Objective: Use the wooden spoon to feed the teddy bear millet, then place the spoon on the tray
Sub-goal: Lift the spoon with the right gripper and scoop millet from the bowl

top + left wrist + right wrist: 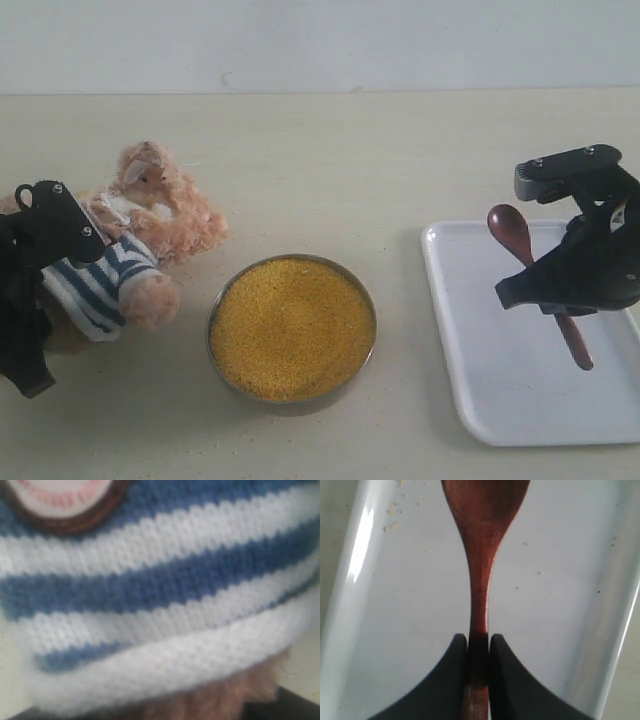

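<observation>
Listing, left to right: left pincer [42, 228] against teddy bear [150, 215], likely steadying it toward the bowl [212, 325], grip hidden, cannot tell; millet [292, 328] heaped there, mid counter [330, 150]; right pincer [479, 647] clenched on wooden spoon [511, 233] handle, over tray [500, 390], probably just picked up.

A teddy bear [165, 215] beside the black left gripper [55, 225] is showing fluffy light-brown fur. It is wearing a knitted shirt [160, 585] of blue and white stripes with a plain white hem. Its badge [62, 500], close against that gripper's camera, is appearing white with pink marks and a dark brown edge, though blur is leaving the design unreadable. Bright yellow millet [292, 325] is filling a grey metal bowl [290, 401]. Between the black fingers [515, 685] of the right gripper [479, 642], a reddish-brown wooden spoon [481, 555] is glinting over a glossy white tray [410, 630] flecked with pale yellow grains [390, 527].
</observation>
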Tool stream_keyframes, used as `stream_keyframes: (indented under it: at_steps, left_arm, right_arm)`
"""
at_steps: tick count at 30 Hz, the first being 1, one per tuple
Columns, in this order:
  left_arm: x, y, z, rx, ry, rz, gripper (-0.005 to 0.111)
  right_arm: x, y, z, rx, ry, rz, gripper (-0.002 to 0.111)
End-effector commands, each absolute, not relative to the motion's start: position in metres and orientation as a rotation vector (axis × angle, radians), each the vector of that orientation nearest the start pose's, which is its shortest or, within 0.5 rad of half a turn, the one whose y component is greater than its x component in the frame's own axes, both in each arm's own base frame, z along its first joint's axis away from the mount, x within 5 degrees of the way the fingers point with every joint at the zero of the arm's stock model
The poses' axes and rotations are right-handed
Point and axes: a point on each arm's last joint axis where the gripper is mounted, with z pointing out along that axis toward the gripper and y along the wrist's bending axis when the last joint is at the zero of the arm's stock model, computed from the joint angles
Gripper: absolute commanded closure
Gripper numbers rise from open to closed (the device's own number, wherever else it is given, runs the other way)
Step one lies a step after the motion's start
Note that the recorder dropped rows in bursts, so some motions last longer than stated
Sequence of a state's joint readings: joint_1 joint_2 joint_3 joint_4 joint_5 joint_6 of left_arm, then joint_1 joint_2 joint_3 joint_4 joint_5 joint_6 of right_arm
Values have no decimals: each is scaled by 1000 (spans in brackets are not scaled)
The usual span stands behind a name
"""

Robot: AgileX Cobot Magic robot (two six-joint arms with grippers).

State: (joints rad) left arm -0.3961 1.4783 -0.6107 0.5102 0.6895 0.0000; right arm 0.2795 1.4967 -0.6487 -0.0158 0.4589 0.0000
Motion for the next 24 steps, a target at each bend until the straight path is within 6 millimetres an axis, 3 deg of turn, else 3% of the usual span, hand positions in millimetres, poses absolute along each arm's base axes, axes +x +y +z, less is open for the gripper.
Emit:
stream_keyframes:
  at_steps: [1,7,16,19,24]
  left_arm:
    - [215,-61,166,1096,2702,458,103]
    - [215,-61,166,1090,2707,453,103]
    - [213,-60,165,1079,2739,459,103]
    - [211,-59,165,1086,2756,474,103]
    - [207,-55,165,1129,2796,518,103]
  right_arm:
    - [234,77,179,-544,2713,59,109]
    - [216,128,211,-998,2556,-16,109]
    - [174,190,254,-1357,2062,-720,109]
    - [164,206,250,-1453,1926,-917,109]
    - [154,235,212,-1637,1771,-1130,109]
